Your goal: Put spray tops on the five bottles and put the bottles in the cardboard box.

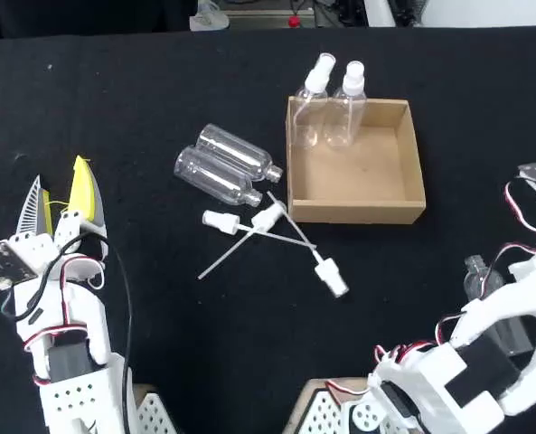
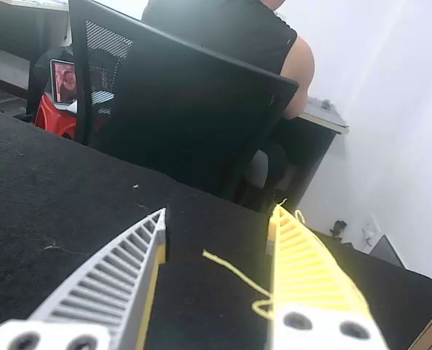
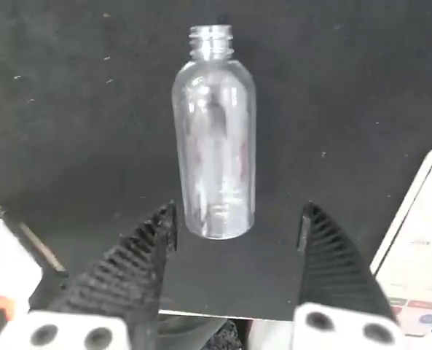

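Two bottles with spray tops [image 1: 315,101] [image 1: 348,101] stand in the back left corner of the cardboard box [image 1: 403,194]. Two uncapped clear bottles [image 1: 238,152] [image 1: 215,177] lie side by side left of the box. Three loose spray tops [image 1: 220,220] [image 1: 268,216] [image 1: 332,276] lie in front of them, their tubes crossing. A third uncapped bottle [image 3: 214,142] [image 1: 477,275] lies by the right arm, just ahead of my open right gripper [image 3: 237,217]. My left gripper [image 1: 60,192] [image 2: 219,213] hangs open and empty at the table's left side.
Black cloth covers the table [image 1: 159,81]. A white flat object [image 3: 418,244] lies beside the right gripper. Red and white cables [image 1: 521,217] loop along the right arm. Open room lies between the loose spray tops and the left arm.
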Robot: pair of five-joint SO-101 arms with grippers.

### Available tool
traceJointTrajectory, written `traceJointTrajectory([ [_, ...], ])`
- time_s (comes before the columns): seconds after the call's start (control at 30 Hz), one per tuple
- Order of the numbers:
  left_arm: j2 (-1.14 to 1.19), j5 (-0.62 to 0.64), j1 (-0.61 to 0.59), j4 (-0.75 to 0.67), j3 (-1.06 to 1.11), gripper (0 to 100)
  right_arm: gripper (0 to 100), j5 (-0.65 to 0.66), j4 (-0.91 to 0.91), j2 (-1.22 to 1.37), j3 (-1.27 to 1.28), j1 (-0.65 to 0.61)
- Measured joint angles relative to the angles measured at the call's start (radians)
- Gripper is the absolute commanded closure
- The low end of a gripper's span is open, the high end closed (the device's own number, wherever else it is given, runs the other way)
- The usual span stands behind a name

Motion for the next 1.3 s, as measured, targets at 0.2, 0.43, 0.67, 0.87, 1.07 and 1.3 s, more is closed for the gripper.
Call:
traceJointTrajectory([
  [0.2, 0.0, 0.0, 0.0, 0.0, 0.0, 78, 76.5, 0.0, 0.008, 0.075, -0.002, -0.051],
  [0.43, 0.0, 0.0, 0.0, 0.0, 0.0, 78, 76.5, 0.0, -0.109, 0.341, -0.094, -0.072],
  [0.67, 0.0, 0.0, 0.0, 0.0, 0.0, 78, 76.5, 0.0, -0.066, 0.453, -0.198, -0.101],
  [0.87, 0.0, 0.0, 0.0, 0.0, 0.0, 78, 76.5, 0.0, -0.034, 0.506, -0.203, -0.138],
  [1.07, 0.0, 0.0, 0.0, 0.0, 0.0, 78, 76.5, 0.0, -0.031, 0.563, -0.203, -0.141],
  [1.3, 0.0, 0.0, 0.0, 0.0, 0.0, 78, 77.9, 0.0, -0.021, 0.661, -0.273, -0.137],
])
